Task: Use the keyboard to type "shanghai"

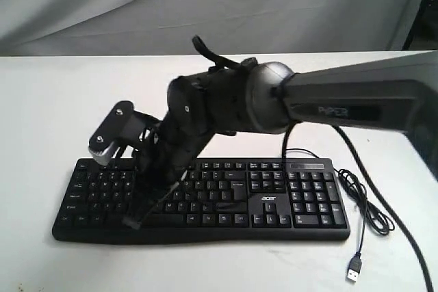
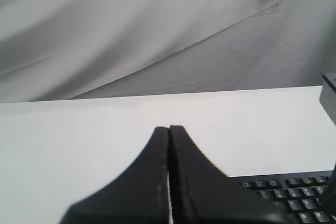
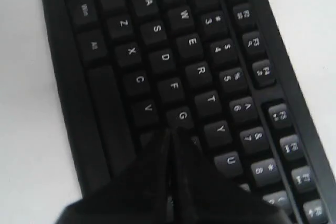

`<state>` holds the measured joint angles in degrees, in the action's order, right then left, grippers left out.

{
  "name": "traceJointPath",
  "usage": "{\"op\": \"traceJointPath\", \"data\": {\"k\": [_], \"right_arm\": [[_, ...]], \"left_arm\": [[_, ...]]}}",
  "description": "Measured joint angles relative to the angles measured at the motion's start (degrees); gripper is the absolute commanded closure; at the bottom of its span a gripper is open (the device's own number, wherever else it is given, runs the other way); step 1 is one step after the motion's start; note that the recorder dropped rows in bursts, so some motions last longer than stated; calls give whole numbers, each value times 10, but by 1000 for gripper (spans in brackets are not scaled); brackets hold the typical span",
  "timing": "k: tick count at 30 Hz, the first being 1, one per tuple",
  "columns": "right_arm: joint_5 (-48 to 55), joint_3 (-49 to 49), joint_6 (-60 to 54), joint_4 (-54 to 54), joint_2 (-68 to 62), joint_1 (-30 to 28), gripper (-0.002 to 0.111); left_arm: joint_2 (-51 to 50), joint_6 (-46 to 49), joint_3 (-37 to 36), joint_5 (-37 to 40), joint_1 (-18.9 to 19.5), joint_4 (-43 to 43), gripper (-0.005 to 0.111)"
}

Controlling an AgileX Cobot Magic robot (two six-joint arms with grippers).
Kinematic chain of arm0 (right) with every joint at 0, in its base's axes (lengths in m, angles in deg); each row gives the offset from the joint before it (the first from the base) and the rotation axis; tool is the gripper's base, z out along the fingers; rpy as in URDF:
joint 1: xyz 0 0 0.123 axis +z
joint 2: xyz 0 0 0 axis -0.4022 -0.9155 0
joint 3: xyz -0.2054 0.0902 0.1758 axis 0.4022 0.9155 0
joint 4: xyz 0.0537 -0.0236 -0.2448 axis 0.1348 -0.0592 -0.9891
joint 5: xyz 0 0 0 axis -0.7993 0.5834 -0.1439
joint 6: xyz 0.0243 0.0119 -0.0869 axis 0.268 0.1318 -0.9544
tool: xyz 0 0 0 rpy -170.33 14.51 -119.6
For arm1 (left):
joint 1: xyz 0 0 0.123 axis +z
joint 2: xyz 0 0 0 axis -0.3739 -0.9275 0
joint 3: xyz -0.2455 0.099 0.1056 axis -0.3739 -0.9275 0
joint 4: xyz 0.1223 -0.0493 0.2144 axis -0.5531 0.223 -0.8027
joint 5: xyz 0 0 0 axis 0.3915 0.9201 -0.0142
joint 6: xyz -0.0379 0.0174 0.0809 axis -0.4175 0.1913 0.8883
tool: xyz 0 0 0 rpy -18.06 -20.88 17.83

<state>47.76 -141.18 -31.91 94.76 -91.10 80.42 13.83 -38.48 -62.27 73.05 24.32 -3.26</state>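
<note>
Mistyping is risked: the right gripper (image 3: 169,136), pressed together, is held beside the G key (image 3: 182,115) of the keyboard (image 3: 105,103). Neighbouring keys could be struck through slight drift.

Your keyboard (image 1: 226,203) is a wide, black, full-size board with white legends. It lies flat and keys-up on the white table (image 1: 55,100), toward the table's near side in the exterior view. Its number pad (image 1: 311,200) faces the table's right side, with a small white acer logo (image 1: 269,198) just beside it. The black cable (image 1: 369,217) loops on the table past that end, and its USB plug (image 1: 353,269) lies loose.
</note>
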Motion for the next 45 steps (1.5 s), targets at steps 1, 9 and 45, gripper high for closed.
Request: {"op": "traceJointPath", "data": {"k": [1,9,45], "right_arm": [[-8,12,1,3,3,0,108],[-42,41,1,21,1,0,108],[-58,48,15,0,-11,-1,108]], "left_arm": [[0,0,0,0,0,0,107],[0,0,0,0,0,0,107],[0,0,0,0,0,0,107]]}}
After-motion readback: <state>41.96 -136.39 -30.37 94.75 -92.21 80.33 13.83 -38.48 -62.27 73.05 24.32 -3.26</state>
